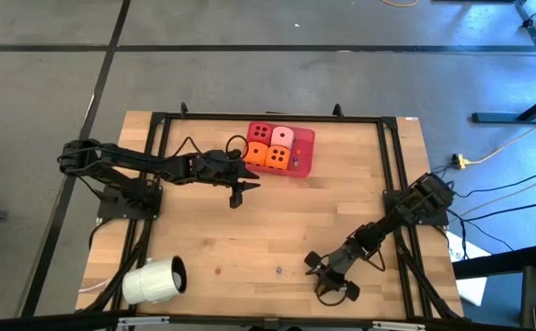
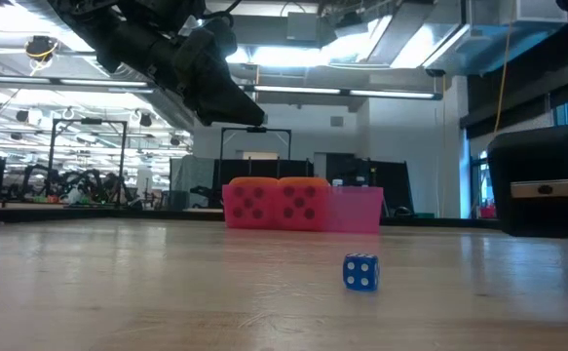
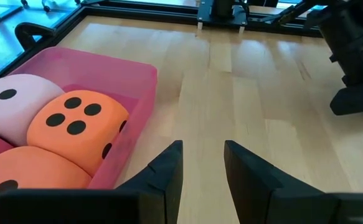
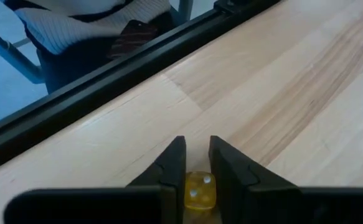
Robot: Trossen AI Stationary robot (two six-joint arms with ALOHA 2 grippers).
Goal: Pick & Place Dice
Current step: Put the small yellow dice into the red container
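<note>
Right gripper (image 4: 197, 163) near the worktop's (image 1: 277, 221) front edge, fingers pinching a small yellow die (image 4: 200, 190), left gripper (image 3: 203, 163) beside the red tray (image 1: 302, 158) of dice (image 1: 270, 145), fingers apparently slightly apart, empty.

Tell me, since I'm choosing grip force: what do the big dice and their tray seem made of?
The big dice look like soft foam: matte skin, rounded edges, printed dark pips. The tray looks like translucent pink plastic; a die shows through its glossy wall.
</note>
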